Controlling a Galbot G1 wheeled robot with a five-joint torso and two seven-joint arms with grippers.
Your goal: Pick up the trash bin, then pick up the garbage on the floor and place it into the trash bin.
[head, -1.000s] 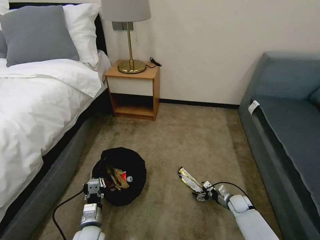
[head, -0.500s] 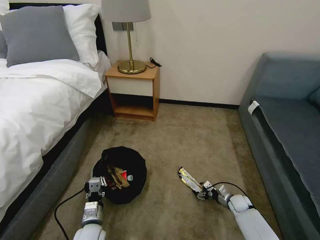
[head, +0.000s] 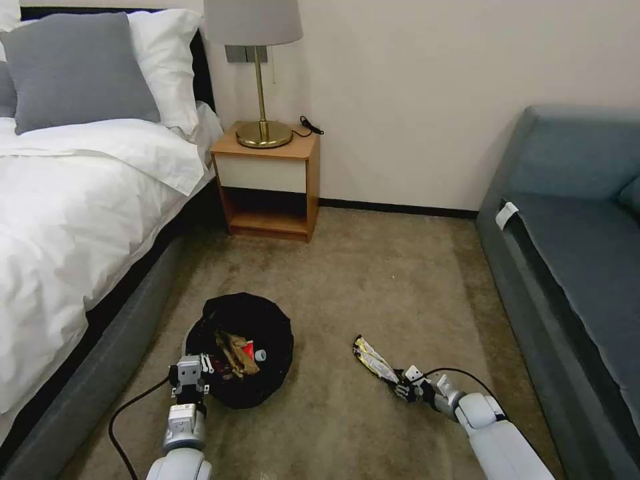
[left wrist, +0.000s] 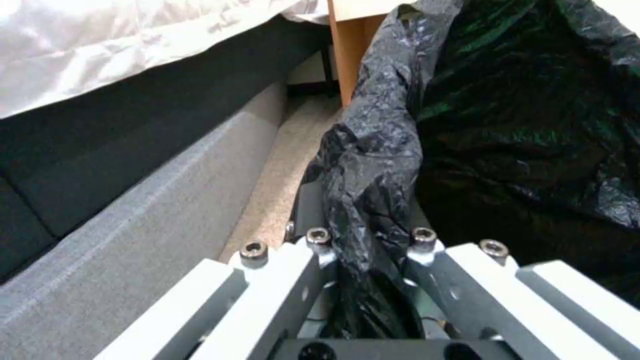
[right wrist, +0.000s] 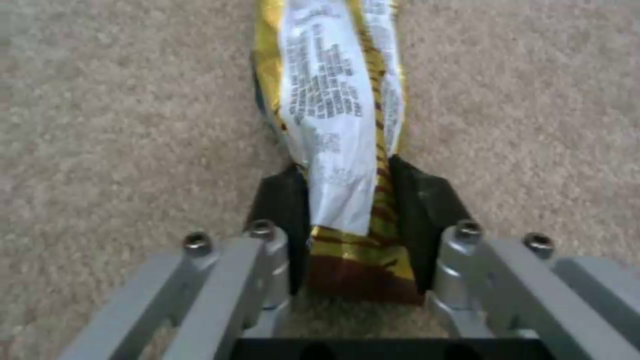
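The trash bin (head: 267, 383), round and lined with a black bag (left wrist: 507, 130), is on the carpet beside the bed. My left gripper (head: 189, 375) is shut on its left rim, the bag pinched between the fingers (left wrist: 313, 220). Inside the bin lie a brown crumpled wrapper (head: 233, 352), a red packet (head: 248, 349) and a bottle's white cap (head: 260, 356). To the right, my right gripper (head: 403, 388) is closing on the near end of a silver-yellow foil wrapper (head: 372, 359), which sticks out from between the black pads (right wrist: 417, 200) over the carpet (right wrist: 100, 125).
The bed's grey base (head: 100, 360) runs along the left, close to the bin. A wooden nightstand (head: 267, 180) with a brass lamp (head: 261, 127) stands at the far wall. A blue-grey sofa (head: 573, 253) lines the right side. Open carpet (head: 373, 280) lies between them.
The right gripper has shifted a little, and the foil wrapper's far end has swung slightly left and looks narrower. The left gripper and the bin have barely moved.
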